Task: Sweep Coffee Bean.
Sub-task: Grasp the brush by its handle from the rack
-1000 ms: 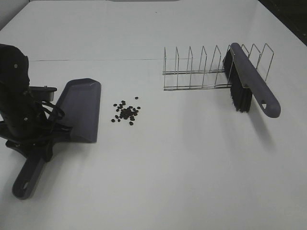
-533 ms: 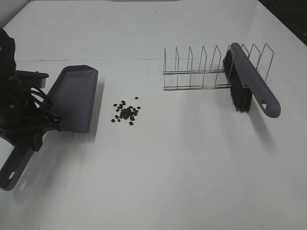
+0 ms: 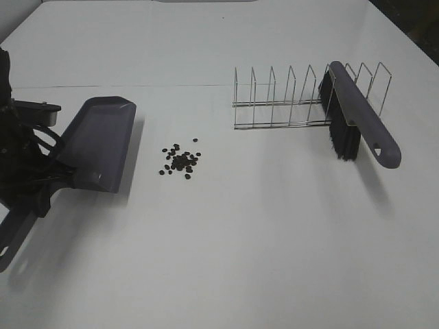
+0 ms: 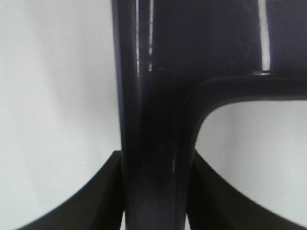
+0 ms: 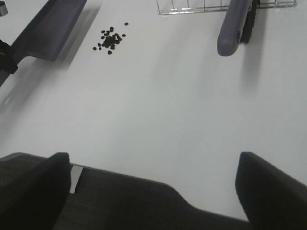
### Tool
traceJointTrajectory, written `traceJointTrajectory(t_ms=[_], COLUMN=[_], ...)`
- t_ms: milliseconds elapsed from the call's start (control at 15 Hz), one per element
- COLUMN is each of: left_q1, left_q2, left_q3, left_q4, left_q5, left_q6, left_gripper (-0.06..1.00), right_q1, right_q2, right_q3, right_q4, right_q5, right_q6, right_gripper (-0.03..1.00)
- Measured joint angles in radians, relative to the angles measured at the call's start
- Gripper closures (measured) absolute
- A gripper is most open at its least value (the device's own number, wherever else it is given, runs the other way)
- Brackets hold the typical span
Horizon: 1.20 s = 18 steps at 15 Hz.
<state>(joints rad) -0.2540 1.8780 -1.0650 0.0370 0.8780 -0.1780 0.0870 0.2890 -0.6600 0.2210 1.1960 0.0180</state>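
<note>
Placing dustpan (image 3: 99, 144): L pincer (image 3: 41, 188) clamped on its handle, pan tilted near beans (image 3: 180, 160) piled on bench (image 3: 226, 260); R pincer (image 5: 151, 163) apart, empty, so next prob. needs R to fetch brush (image 3: 360, 116) off rack (image 3: 281, 103).

White table (image 3: 274, 260), small heap of coffee beans (image 3: 180, 162), wire rack (image 3: 274, 105), brush (image 3: 361, 115) seemingly propped against it

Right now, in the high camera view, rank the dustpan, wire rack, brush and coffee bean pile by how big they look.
1. wire rack and dustpan: they look about alike, and the dustpan sits nearer the camera, so I won't rank them.
2. brush
3. coffee bean pile, smallest by far.
</note>
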Motion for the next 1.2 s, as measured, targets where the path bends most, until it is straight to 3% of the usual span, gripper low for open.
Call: traceJointTrajectory(t_ms=[867,1200], left_q1=[0.025,0.025], left_q2=[0.000,0.000], left_q3=[0.000,0.000], left_q4=[-0.007,-0.025], left_q5=[0.025,0.025], left_q6=[0.051,0.051], left_gripper=[0.61,0.61], right_q1=[0.000,0.000], right_q2=[0.531,0.799], right_q3=[-0.243,-0.473], right_q4=[-0.100,-0.107], right_q5=[0.007,0.001], right_q6=[-0.008,-0.034], right_gripper=[0.11,0.11])
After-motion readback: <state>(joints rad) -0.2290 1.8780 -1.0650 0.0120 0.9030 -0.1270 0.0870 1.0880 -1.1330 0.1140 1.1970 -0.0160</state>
